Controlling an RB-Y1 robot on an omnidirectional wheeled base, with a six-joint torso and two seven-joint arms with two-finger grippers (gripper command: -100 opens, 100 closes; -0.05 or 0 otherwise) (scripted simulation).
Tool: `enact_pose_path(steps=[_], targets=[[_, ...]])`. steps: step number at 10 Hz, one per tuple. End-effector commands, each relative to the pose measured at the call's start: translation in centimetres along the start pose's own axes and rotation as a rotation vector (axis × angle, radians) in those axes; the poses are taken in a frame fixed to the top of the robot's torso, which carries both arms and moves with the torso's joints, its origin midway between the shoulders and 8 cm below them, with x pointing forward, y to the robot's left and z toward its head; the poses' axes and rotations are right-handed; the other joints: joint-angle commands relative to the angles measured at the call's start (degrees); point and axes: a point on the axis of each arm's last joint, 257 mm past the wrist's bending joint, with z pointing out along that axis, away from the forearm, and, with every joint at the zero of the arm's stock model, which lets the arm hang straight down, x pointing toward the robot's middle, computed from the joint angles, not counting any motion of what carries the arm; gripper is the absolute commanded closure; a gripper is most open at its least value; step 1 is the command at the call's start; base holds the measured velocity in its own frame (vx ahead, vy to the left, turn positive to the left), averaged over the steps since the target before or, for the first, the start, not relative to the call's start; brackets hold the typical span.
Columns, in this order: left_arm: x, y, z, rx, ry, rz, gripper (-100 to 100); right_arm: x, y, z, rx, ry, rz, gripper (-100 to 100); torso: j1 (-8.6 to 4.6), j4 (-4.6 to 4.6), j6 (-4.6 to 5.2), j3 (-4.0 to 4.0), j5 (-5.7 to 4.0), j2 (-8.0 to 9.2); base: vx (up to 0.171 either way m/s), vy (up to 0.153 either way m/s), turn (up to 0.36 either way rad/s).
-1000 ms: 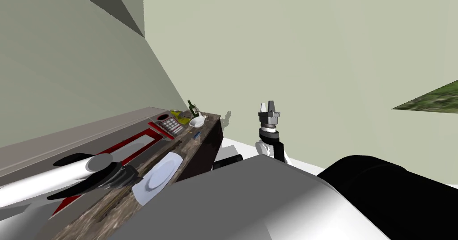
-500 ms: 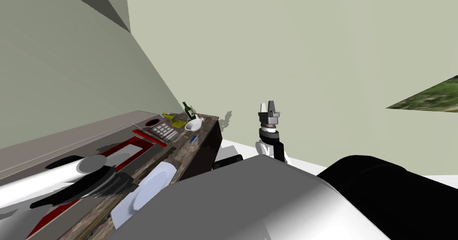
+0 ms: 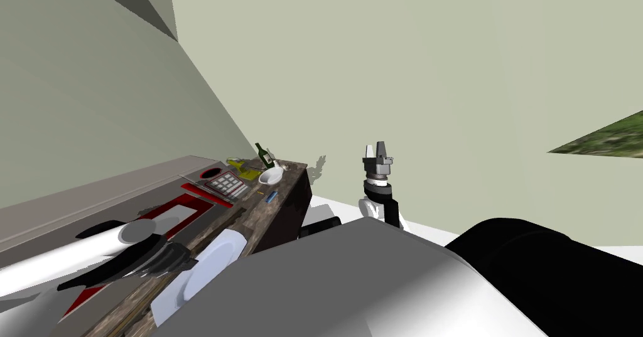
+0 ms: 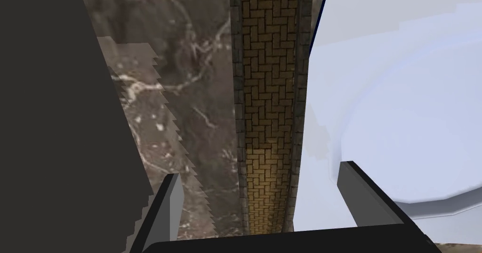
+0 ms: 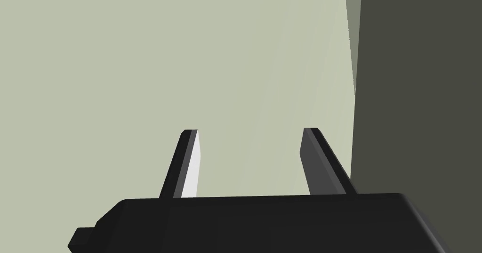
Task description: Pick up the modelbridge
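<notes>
Approach stage: no grasp has been made. The modelbridge (image 4: 268, 99), a long brick-patterned strip, lies flat on the dark marbled counter (image 4: 188, 52), just beside a pale plate (image 4: 400, 99). In the head view this spot is at the lower left of the frame. The left gripper (image 4: 260, 170) hovers above the strip with its fingers spread wide, holding nothing. The strip runs lengthwise between them, one finger over bare counter and the other over the plate's edge; contact with either surface cannot be told. Judged remaining: descend, close across the strip's width, lift. The plate may obstruct the finger on its side. The right gripper (image 3: 375, 146), at the centre of the head view, is raised with fingers apart and empty.
</notes>
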Motion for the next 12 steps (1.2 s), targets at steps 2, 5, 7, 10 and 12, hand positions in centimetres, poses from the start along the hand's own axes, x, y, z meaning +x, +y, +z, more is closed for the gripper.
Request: enact_pose_path(steps=[2, 5, 7, 10, 12], targets=[[0.0, 0.0, 0.5, 0.000, 0.000, 0.000, -100, 0.0, 0.0, 0.0, 0.000, 0.000, 0.000, 0, 0.00, 0.00, 0.00, 0.00, 0.00, 0.00, 0.001, 0.004, -0.001], [0.0, 0.1, 0.6, -0.001, 0.000, 0.001, 100, 0.0, 0.0, 0.0, 0.000, 0.000, 0.000, 0, 0.13, -0.01, 0.01, -0.03, 0.06, -0.04, 0.000, 0.000, 0.000], [0.0, 0.1, 0.6, -0.001, 0.000, 0.001, 100, 0.0, 0.0, 0.0, 0.000, 0.000, 0.000, 0, 0.17, -0.02, 0.01, -0.04, 0.07, -0.06, 0.000, 0.000, 0.000], [-0.1, -0.2, -1.0, 0.002, 0.000, 0.000, 100, 0.0, 0.0, 0.0, 0.000, 0.000, 0.000, 0, 0.12, 0.00, 0.01, -0.02, 0.00, -0.04, 0.000, 0.000, 0.000], [0.0, -0.2, -0.8, 0.002, 0.001, 0.000, 0, 0.0, 0.0, 0.0, 0.000, 0.000, 0.000, 0, 0.11, 0.00, 0.00, -0.02, 0.02, -0.03, 0.000, 0.000, 0.000]])
